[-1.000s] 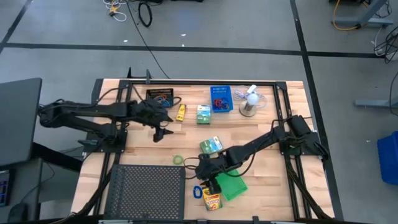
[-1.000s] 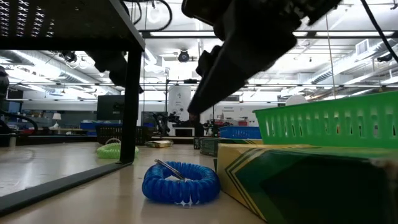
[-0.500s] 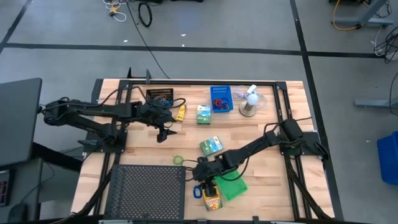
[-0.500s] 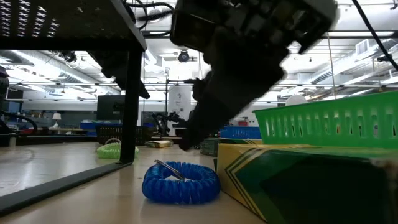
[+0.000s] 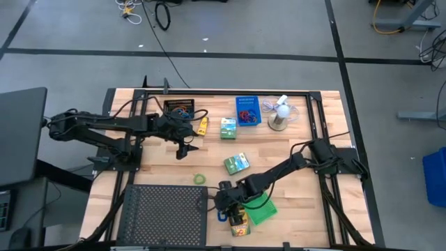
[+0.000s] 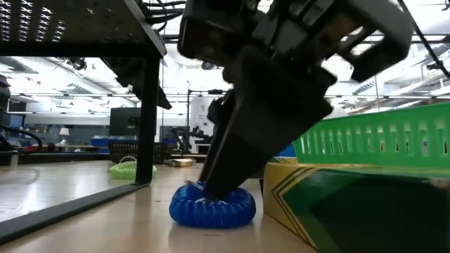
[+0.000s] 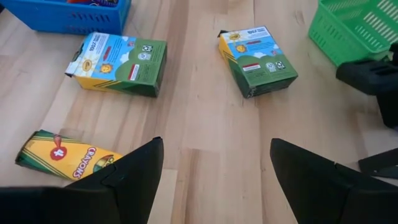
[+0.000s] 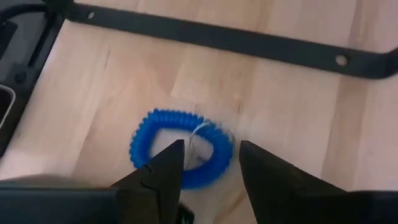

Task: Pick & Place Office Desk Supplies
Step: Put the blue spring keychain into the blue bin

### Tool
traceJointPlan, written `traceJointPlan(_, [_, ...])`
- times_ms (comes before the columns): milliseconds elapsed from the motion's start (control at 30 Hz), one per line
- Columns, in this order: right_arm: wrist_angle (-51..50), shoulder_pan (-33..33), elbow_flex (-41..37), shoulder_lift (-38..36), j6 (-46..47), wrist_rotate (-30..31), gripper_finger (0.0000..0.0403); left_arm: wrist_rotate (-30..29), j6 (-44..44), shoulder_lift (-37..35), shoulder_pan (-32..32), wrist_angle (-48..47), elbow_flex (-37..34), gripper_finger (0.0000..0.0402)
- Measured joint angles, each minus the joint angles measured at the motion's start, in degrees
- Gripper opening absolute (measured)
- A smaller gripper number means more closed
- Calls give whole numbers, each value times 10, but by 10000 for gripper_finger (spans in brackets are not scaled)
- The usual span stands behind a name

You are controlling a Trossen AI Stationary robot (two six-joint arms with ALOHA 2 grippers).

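Observation:
A blue coiled loop with a metal ring lies flat on the table near its front edge, beside the yellow-green crayon box and the green bin. My right gripper is down over the loop, open, and slants steeply. One finger stands over the loop's hollow and the other outside its rim. My left gripper hangs open above bare wood at the far left-centre. A yellow crayon pack and two green-white boxes lie ahead of it. My right gripper comes at the blue loop from above, slanting down. In the low view one fingertip is down on the loop's top. The arc bearing the metal ring lies between the open fingers. The loop rests flat on the table.
A large black mesh tray lies just left of the loop. A green loop rests behind it. The black bin, the blue bin and a white lamp stand along the far edge.
My right gripper has sunk toward the table's near edge and come down onto the blue loop. The loop has slid a little toward the crayon box.

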Motion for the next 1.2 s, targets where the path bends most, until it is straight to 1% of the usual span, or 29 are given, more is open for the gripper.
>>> traceJointPlan(200, [-1,4,5,9,-15,19,162,0,-1,0,0,2,0,303])
traceJointPlan(267, [-1,5,5,9,-20,34,149,0,-1,0,0,3,0,303])
traceJointPlan(367, [-2,4,5,10,-24,36,103,0,0,0,0,3,0,303])
traceJointPlan(467, [-5,4,5,10,-37,39,32,0,0,0,0,3,0,303])
traceJointPlan(500, [-5,4,5,10,-43,39,20,0,0,0,0,3,0,303])
traceJointPlan(667, [-6,4,4,9,-48,41,12,-3,0,0,0,6,0,303])
traceJointPlan(1033, [-17,21,1,-11,-92,46,11,-5,15,0,0,15,0,303])
traceJointPlan(1200, [-15,33,1,-28,-119,70,10,-5,19,0,0,16,0,303])
